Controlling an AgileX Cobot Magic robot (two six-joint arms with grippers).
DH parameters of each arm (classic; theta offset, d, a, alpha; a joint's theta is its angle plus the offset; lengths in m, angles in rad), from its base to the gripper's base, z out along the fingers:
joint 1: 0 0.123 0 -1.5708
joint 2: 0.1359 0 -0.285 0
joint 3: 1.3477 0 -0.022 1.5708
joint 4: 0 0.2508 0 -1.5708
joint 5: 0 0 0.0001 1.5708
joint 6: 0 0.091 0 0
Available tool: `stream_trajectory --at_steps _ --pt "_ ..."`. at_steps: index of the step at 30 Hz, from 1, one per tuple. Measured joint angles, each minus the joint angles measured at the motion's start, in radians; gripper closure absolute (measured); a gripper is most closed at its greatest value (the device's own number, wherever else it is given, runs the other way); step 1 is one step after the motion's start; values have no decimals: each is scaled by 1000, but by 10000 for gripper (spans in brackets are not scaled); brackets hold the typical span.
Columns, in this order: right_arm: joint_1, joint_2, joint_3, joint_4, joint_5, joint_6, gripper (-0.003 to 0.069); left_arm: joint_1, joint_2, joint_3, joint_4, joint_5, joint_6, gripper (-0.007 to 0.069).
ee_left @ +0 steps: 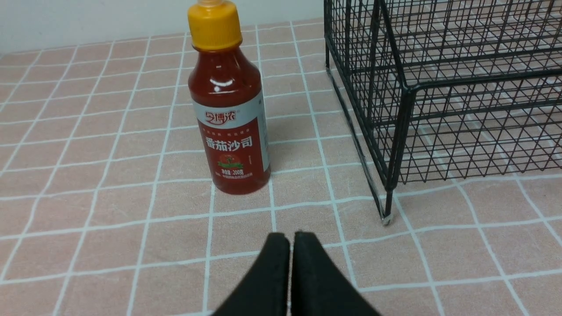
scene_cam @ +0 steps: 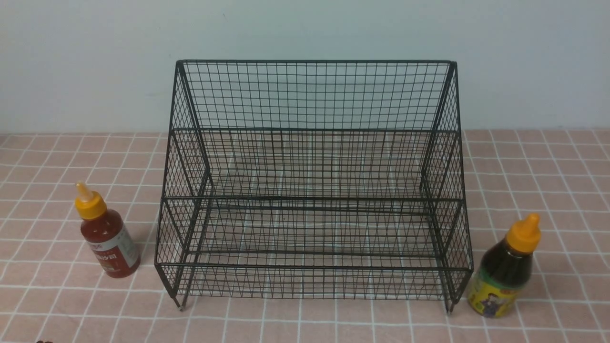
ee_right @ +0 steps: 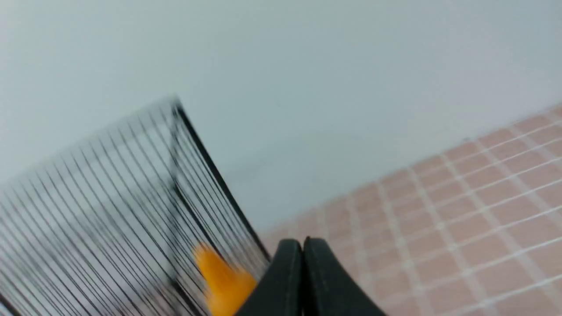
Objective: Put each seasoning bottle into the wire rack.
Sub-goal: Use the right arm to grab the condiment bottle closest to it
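Our left gripper (ee_left: 290, 240) and right gripper (ee_right: 303, 243) are pinched closed, empty. In the front view we see the ketchup bottle (scene_cam: 107, 233) lower left and the dark sauce bottle (scene_cam: 503, 271) lower right, both outside the central wire rack (scene_cam: 314, 61): both placements remain.

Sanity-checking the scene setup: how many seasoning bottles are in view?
2. The red sauce bottle stands left of the wire rack; the dark sauce bottle stands right of it. Both are outside the rack, and the open mesh seems to hide no others.
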Motion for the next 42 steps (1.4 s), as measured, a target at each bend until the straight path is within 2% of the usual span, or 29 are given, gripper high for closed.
stream_trajectory --at_steps 4,7,10,14,18,22,26,29,33,39,42 --pt "0 0 0 181 -57 40 671 0 0 0 0 0 0 631" --pt "0 0 0 265 -81 52 671 0 0 0 0 0 0 631" --pt "1 0 -3 334 -109 51 671 0 0 0 0 0 0 631" --pt "12 3 -136 331 -22 -59 671 0 0 0 0 0 0 631" --pt "14 121 -322 289 134 -184 671 0 0 0 0 0 0 631" --pt "15 314 -512 208 372 -256 671 0 0 0 0 0 0 631" --pt "18 616 -734 19 707 -278 671 0 0 0 0 0 0 631" --pt "19 778 -852 -122 841 -266 671 0 0 0 0 0 0 631" --pt "24 991 -999 -289 981 -209 669 0 0 0 0 0 0 631" --pt "105 1143 -1103 -320 1044 -174 643 0 0 0 0 0 0 631" --pt "166 1181 -1106 -360 1044 -129 586 0 0 0 0 0 0 631"
